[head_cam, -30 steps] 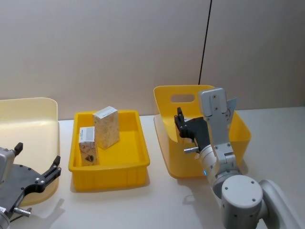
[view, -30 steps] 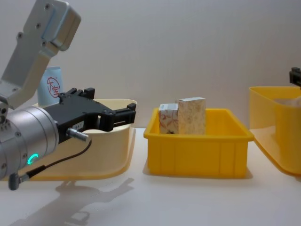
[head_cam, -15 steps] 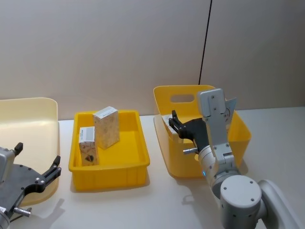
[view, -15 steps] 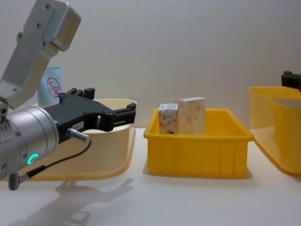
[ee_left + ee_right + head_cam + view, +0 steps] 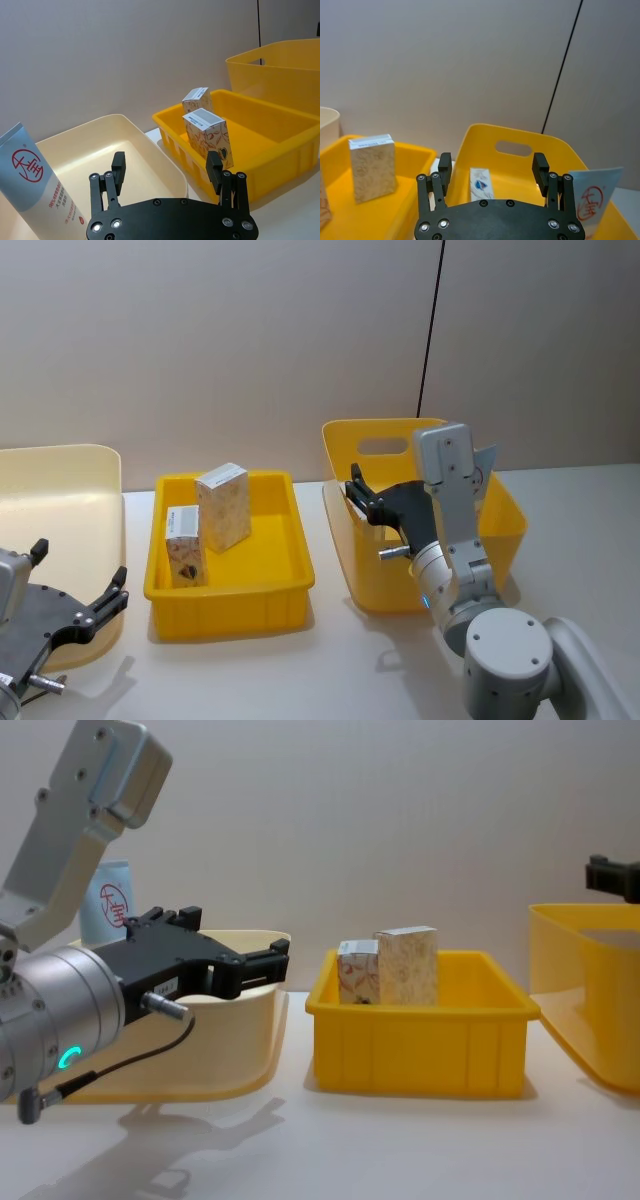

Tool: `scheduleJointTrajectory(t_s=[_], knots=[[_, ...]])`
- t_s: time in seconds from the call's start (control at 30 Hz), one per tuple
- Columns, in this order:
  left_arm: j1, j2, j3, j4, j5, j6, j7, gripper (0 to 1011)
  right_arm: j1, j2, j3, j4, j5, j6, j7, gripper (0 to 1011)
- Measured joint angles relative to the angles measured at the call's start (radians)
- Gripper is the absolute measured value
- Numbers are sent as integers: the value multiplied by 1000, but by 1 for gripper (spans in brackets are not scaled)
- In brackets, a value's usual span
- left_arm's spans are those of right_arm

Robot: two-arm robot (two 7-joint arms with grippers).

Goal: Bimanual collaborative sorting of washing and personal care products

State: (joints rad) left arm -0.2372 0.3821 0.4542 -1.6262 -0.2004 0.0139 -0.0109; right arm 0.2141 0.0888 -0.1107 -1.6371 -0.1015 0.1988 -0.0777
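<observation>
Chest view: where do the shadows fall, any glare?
Chest view: soft shadow of the left tool on the table beneath it, fainter ones under the yellow tray; no glare. Head view: a soft shadow beside the tall yellow bin.

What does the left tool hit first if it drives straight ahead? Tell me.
Probably the nearer carton in the yellow tray; the open left tool points toward it over the cream bin's rim, though depth is unclear.

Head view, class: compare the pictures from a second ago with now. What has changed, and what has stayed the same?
The right pincer, open and empty, has moved toward the robot's left, above the tall yellow bin, to its wall nearest the tray. The left pincer stays open beside the cream bin; both cartons stay in the yellow tray.
</observation>
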Motion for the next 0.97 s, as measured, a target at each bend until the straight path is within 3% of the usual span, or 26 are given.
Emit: scheduleJointTrajectory(t_s=[0.23, 0.57, 0.73, 0.97], knots=[[0, 0, 0, 0, 0, 0, 0, 1003, -1, 3, 1, 0, 35, -60, 51, 1001], [0, 0, 0, 0, 0, 0, 0, 1004, -18, 21, -7, -9, 64, -71, 60, 1001], [0, 0, 0, 0, 0, 0, 0, 1003, -48, 53, -22, -26, 108, -84, 72, 1001], [0, 0, 0, 0, 0, 0, 0, 1003, -111, 122, -55, -63, 207, -112, 98, 1001]])
